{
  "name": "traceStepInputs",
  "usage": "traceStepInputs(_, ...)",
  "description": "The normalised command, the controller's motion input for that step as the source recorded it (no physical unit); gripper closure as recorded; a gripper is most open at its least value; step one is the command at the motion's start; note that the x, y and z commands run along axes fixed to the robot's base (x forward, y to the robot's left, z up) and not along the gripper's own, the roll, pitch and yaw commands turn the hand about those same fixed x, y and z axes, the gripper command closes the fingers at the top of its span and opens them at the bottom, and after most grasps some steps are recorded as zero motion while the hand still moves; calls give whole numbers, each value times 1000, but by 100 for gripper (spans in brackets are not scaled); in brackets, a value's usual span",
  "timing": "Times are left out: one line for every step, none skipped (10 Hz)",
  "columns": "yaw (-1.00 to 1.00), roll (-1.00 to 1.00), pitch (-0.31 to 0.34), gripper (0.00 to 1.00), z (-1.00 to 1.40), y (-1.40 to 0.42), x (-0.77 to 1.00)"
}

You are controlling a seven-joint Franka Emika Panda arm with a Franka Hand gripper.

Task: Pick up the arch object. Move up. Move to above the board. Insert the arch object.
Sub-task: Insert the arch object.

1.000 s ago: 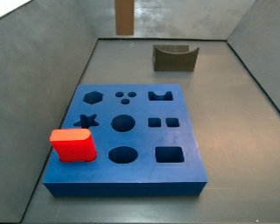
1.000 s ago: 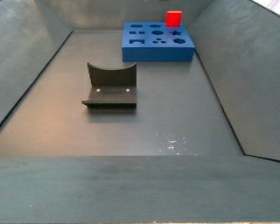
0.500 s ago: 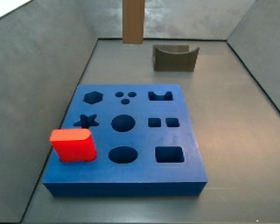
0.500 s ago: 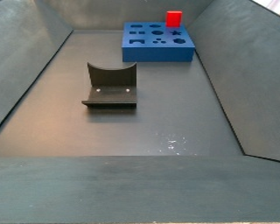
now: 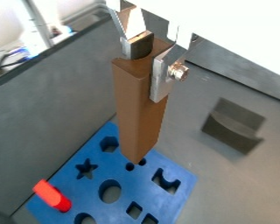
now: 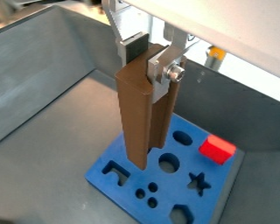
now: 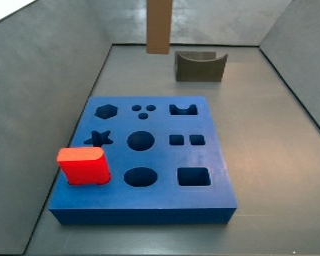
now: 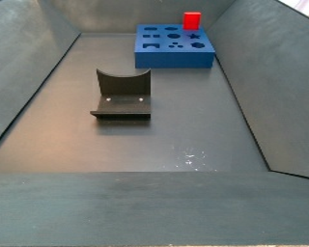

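1. The gripper [image 5: 145,39] hangs high above the board [image 5: 178,188]; both wrist views show its silver fingers [image 6: 164,68] clamped on the top end of the arch object [image 5: 137,109], a long brown wooden bar that hangs upright, clear of everything below.
2. In a side view the arch object [image 7: 160,26] shows only as a brown strip coming down from the upper edge, in front of the back wall; the gripper itself is out of frame there.
3. The board [image 7: 144,158] is a thick blue slab lying flat on the dark floor, with cut-outs on top: a hexagon, small round holes, a notched arch, a star, larger circles and squares.
4. But for one at a corner, the cut-outs that show all look dark and unfilled.
5. A small red block [image 7: 84,166] stands in a cut-out at one corner of the board, just beside the star cut-out; it also shows in the wrist views [image 6: 217,150].
6. A dark olive-grey block with a U-shaped notch [image 7: 199,66] sits on the floor, well apart from the board [image 8: 177,46].
7. In a wrist view the bar's lower end lines up over the small round holes, but its height above them cannot be judged.
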Motion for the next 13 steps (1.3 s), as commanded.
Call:
traceStepInputs(-789, 59, 0, 100, -217, 0, 174)
traceStepInputs(-803, 79, 0, 100, -269, 0, 174)
traceStepInputs(-866, 89, 0, 100, -311, 0, 114)
traceStepInputs(-889, 100, -30, 100, -363, 0, 157)
traceStepInputs(-897, 107, -37, 100, -434, 0, 154)
traceStepInputs(-1000, 104, -46, 100, -471, 0, 0)
traceStepInputs(-1000, 64, -36, 100, -411, 0, 0)
traceStepInputs(-1000, 6, -13, 100, -277, 0, 0)
traceStepInputs(-1000, 0, -6, 100, -214, 0, 0)
traceStepInputs(-1000, 0, -17, 100, -169, 0, 0)
traceStepInputs(-1000, 0, -20, 100, -163, 0, 0)
traceStepInputs(-1000, 0, -20, 100, -163, 0, 0)
traceStepInputs(-1000, 0, -17, 100, -166, 0, 0)
